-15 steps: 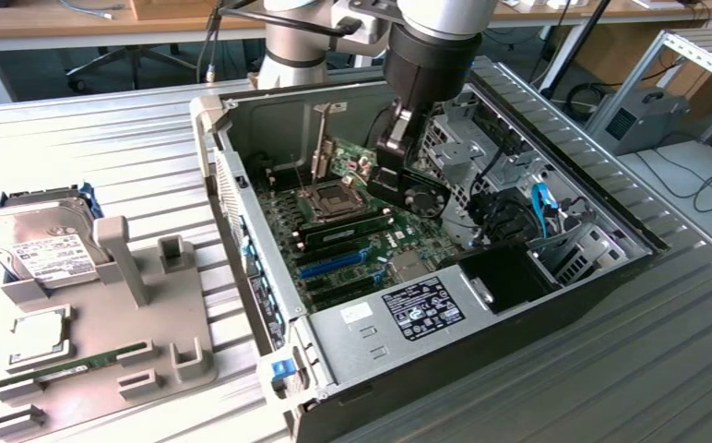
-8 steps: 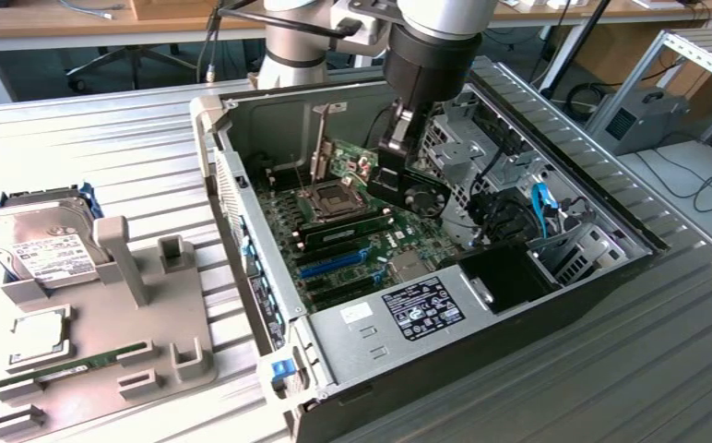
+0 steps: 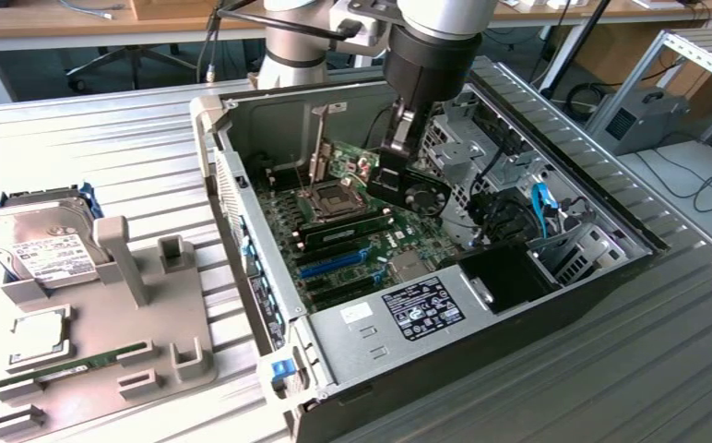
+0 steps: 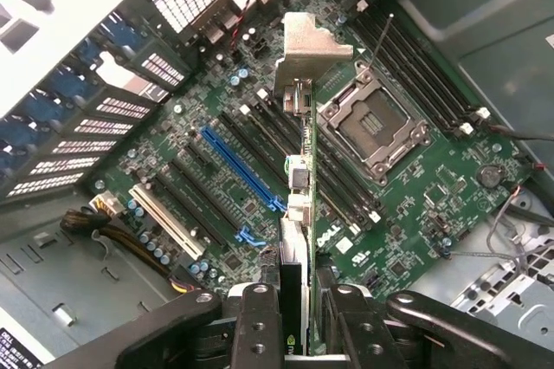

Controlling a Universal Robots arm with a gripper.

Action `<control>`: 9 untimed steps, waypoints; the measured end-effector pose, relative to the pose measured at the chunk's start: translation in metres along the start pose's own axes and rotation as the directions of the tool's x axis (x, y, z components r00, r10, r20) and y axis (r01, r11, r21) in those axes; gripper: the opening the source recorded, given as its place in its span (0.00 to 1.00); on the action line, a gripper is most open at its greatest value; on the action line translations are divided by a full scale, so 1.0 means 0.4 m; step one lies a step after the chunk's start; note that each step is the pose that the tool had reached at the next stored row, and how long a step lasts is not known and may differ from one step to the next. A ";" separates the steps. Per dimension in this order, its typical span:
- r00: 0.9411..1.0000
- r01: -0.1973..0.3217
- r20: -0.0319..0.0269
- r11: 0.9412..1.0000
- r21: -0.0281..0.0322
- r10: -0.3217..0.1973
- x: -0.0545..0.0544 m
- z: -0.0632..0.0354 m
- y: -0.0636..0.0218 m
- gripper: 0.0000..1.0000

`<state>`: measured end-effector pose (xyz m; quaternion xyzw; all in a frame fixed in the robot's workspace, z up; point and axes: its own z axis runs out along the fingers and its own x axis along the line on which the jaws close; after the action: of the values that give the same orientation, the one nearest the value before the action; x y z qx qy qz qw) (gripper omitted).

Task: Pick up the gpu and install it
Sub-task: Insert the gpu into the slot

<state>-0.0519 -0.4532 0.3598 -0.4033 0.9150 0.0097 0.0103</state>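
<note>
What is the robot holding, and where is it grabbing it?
It holds the gpu, edge-on over the motherboard. The fingers pinch its two flat faces at the end away from its silver bracket.

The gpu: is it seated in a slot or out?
Out. The gripper holds the gpu edge-on above the motherboard; the blue slot is bare.

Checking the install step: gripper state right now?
gripper: closed on the gpu, card held edge-on over the motherboard.
</note>
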 end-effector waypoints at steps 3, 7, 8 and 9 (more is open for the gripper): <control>1.000 0.012 0.000 1.000 0.000 -0.012 0.000 0.000 0.000 0.26; 1.000 0.028 0.000 1.000 -0.001 -0.028 0.000 0.000 0.000 0.26; 1.000 0.030 0.000 1.000 -0.001 -0.030 0.000 0.000 0.000 0.26; 0.999 0.035 0.000 0.999 -0.001 -0.035 0.000 0.000 0.000 0.26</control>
<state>-0.0519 -0.4532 0.3599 -0.4194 0.9077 0.0098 0.0101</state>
